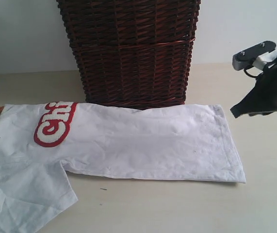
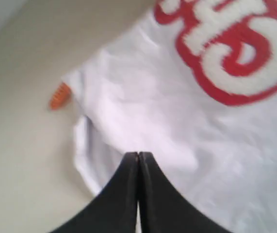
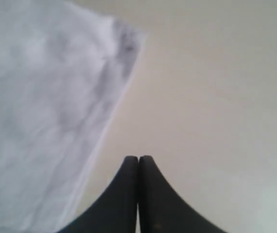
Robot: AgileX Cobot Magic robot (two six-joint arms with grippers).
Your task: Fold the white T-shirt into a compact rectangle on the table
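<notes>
One white T-shirt lies partly folded across the centre and lower left on the table, below the one wicker basket at top centre. Both claws are closed and empty: the left gripper over the shirt near its single orange tag, the right gripper at right over bare table.

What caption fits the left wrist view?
Shut left hand by the white T-shirt, red-outlined lettering and orange tag in view.
</notes>
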